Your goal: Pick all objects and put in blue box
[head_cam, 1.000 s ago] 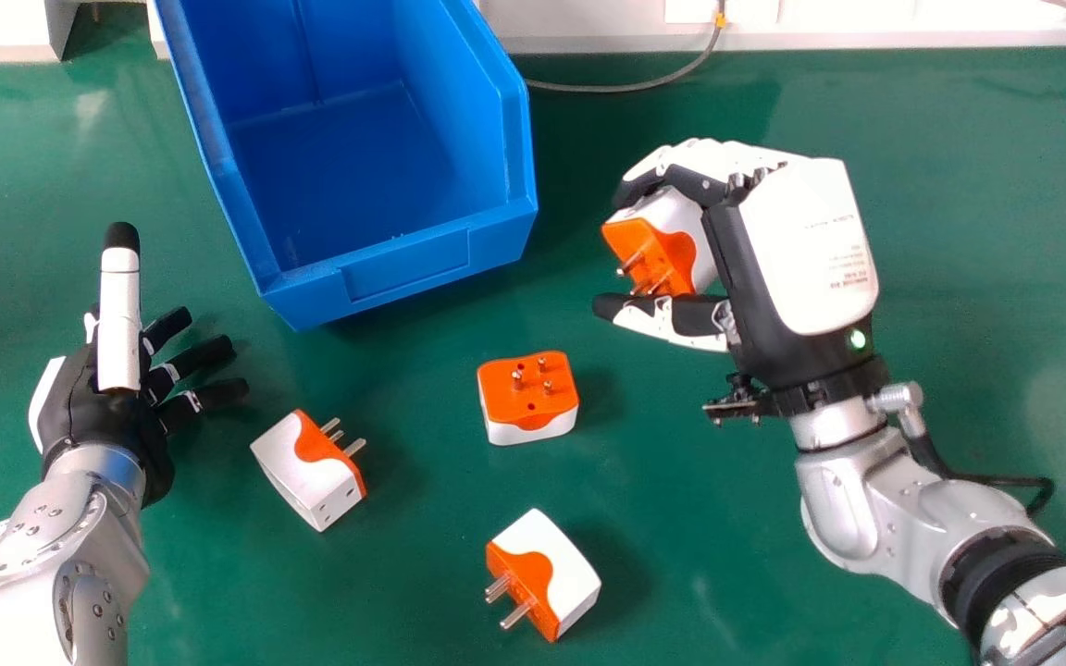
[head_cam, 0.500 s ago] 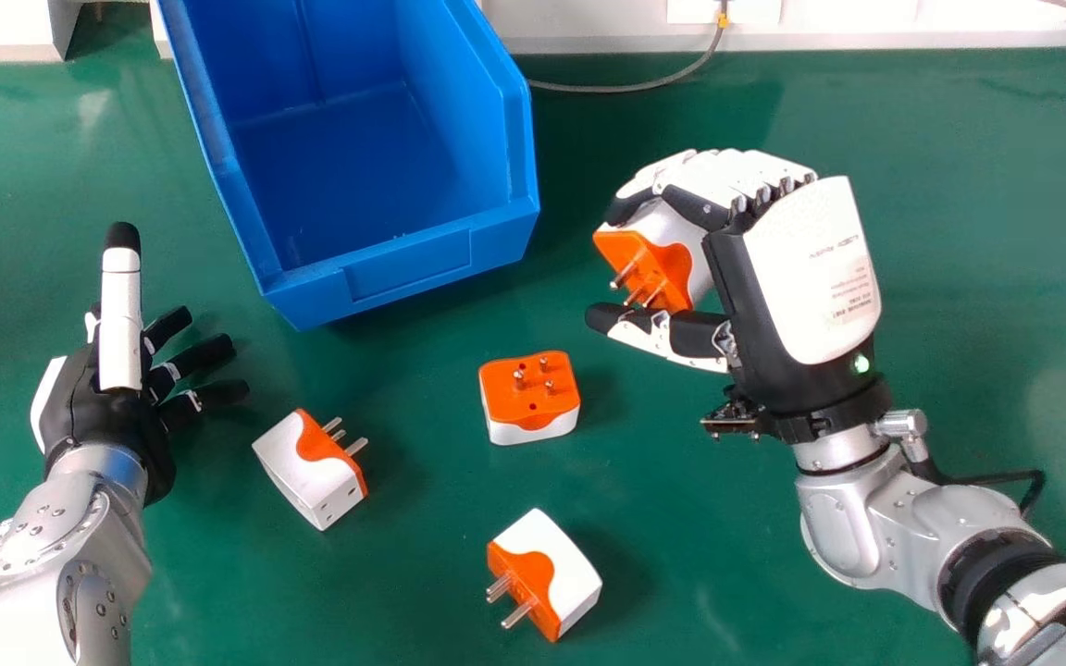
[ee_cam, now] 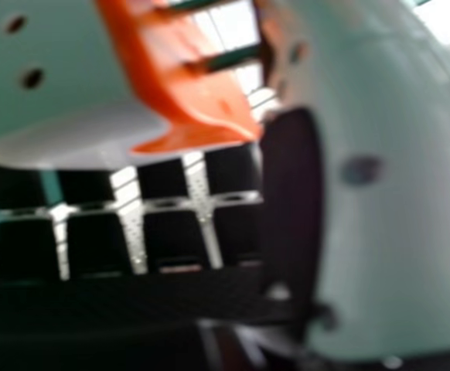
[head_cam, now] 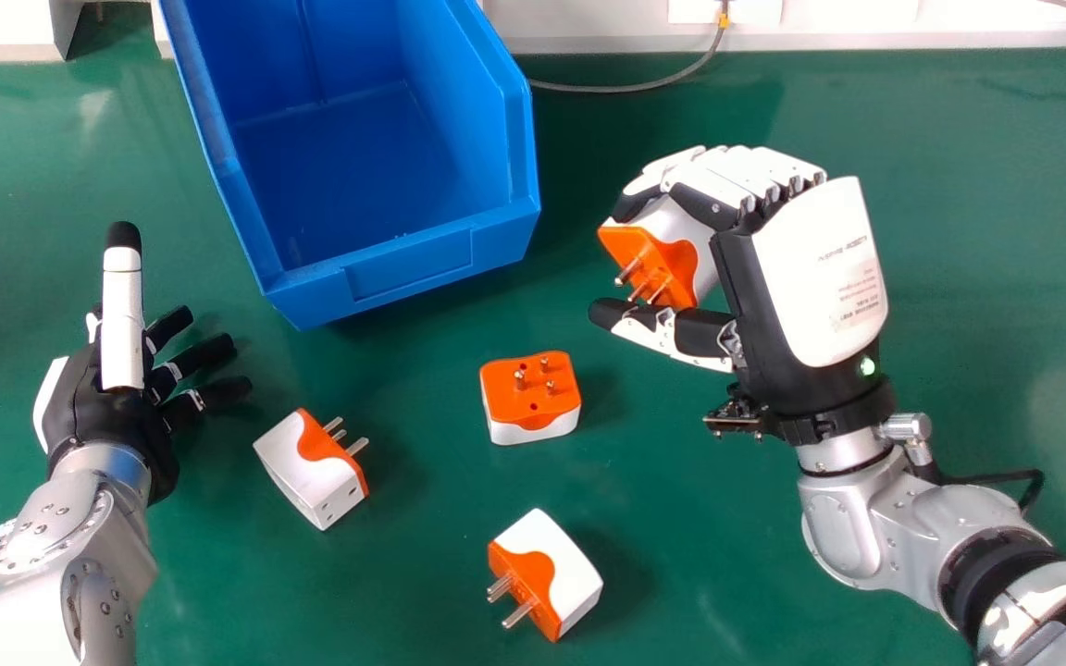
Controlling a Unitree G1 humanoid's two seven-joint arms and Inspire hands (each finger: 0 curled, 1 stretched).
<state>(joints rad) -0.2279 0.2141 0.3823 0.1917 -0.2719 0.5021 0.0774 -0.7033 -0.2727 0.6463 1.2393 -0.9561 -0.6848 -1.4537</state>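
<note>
Pose of the two arms, from left to right: the silver left forearm (head_cam: 70, 564) enters at the near left, its left hand (head_cam: 103, 412) low over the work surface, thumb extended toward the far side and fingers straight and spread toward the right. The right forearm (head_cam: 866, 518) enters from the near right and runs obliquely inward. Its right hand (head_cam: 820, 277) is clamped on an orange and white plug adapter (head_cam: 698, 245), the fingers curled over its far side and the thumb stretched along its near side. In the right hand view, the adapter's prongs point toward the thumb; whether they touch it cannot be told.

Surface and surroundings: a green table (head_cam: 977, 231) extends beneath both arms to a pale ledge (head_cam: 588, 42) at the far side. Three further adapters rest on it. The left adapter (head_cam: 306, 472) lies near the left hand, prongs directed right and somewhat away; the middle adapter (head_cam: 530, 407) lies prongs up; the nearest adapter (head_cam: 565, 569) has prongs directed left and slightly nearer. A grey cable (head_cam: 625, 90) curves over the far part of the table, right of the box.

Container: a blue box (head_cam: 413, 264) stands at the far left of centre, between the two hands, its inner floor and walls exposed to view. The held adapter is outside it, to the right and apart from its wall.
</note>
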